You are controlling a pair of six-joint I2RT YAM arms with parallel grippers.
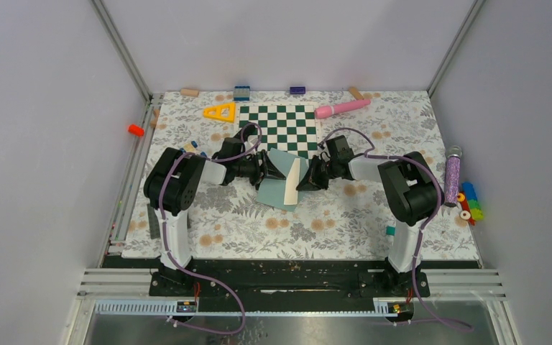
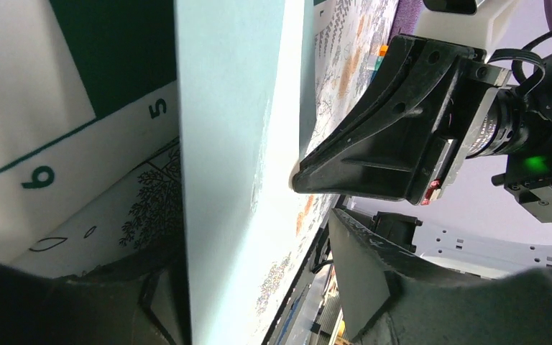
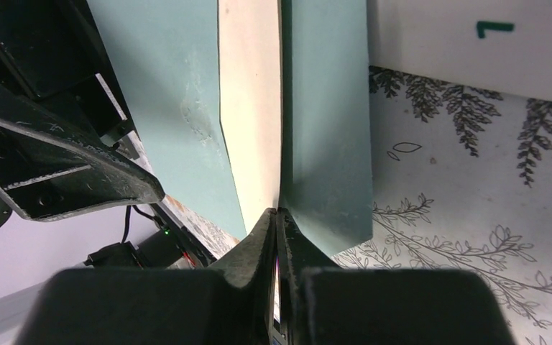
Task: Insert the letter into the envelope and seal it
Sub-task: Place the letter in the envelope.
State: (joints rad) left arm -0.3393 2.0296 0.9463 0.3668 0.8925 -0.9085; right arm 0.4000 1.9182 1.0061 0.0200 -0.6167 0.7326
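While both low, left claw point(image 1: 267, 169) wide around the envelope point(image 1: 274, 194), right claw point(image 3: 277, 213) tight.

- Top view: bright, even, soft light, only faint shadows under the arms, all sharp.
- Left wrist: left gripper's fingers point(image 2: 417, 302) dark and blurry up close, envelope point(image 2: 223, 144) kinda washed out.
- Right wrist: right gripper's fingers point(image 3: 187, 302) out of focus, letter point(image 3: 251, 108) crisp.

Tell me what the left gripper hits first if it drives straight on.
The envelope, whose sheet runs between the fingers of the left gripper. Just beyond, the right gripper looks next, though depth is unclear.
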